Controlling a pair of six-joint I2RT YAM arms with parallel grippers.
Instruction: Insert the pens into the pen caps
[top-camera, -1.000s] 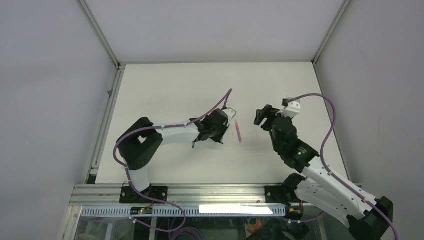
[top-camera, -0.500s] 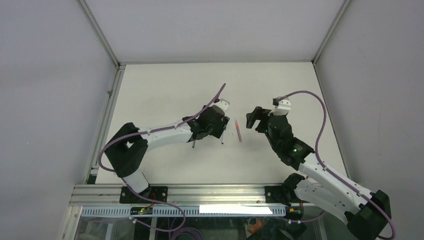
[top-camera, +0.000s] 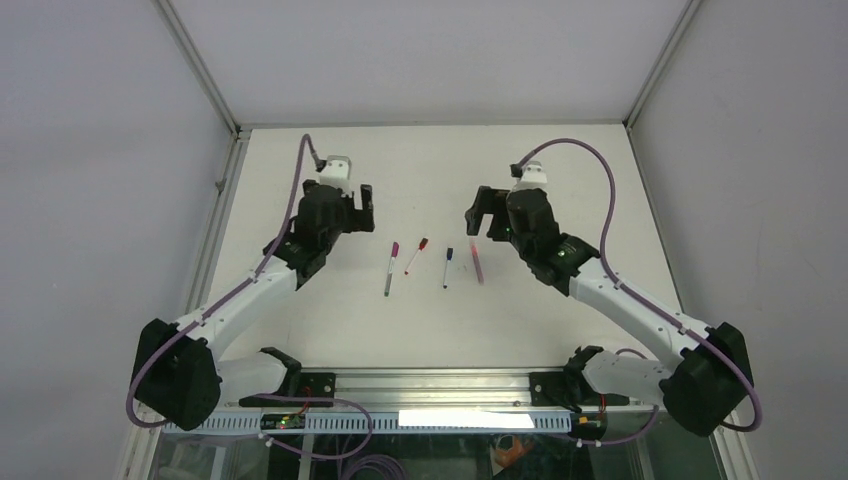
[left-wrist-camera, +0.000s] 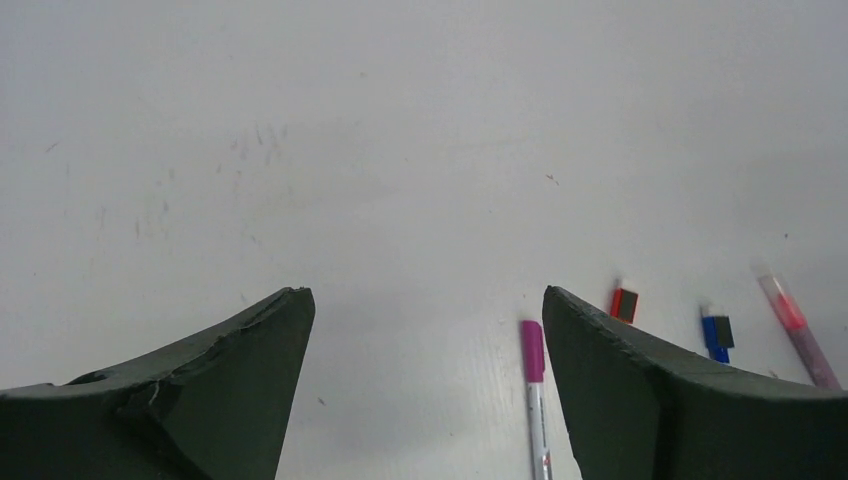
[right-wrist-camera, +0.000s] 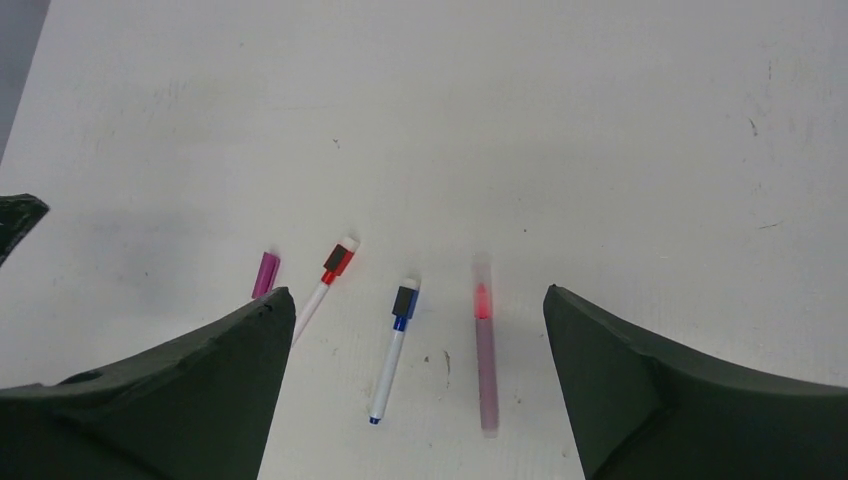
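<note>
Four pens (right-wrist-camera: 392, 345) lie side by side on the white table (top-camera: 560, 170), about in the middle. The purple pen (top-camera: 390, 270), the red pen (top-camera: 415, 256) and the blue pen (top-camera: 447, 268) each have a cap on one end: the purple cap (right-wrist-camera: 266, 272), the red cap (right-wrist-camera: 337, 260) and the blue cap (right-wrist-camera: 404, 300). The pink pen (top-camera: 477, 263) looks blurry, so I cannot be sure about its cap. No loose cap shows anywhere. So the job looks done, or very nearly.

A bit farther back, both arms reach out over the table, one on each side of the pens. The left claw (top-camera: 366, 210) is wide and holds nothing. The right claw (top-camera: 474, 213) is wide and empty too. Neither one touches a pen.
</note>
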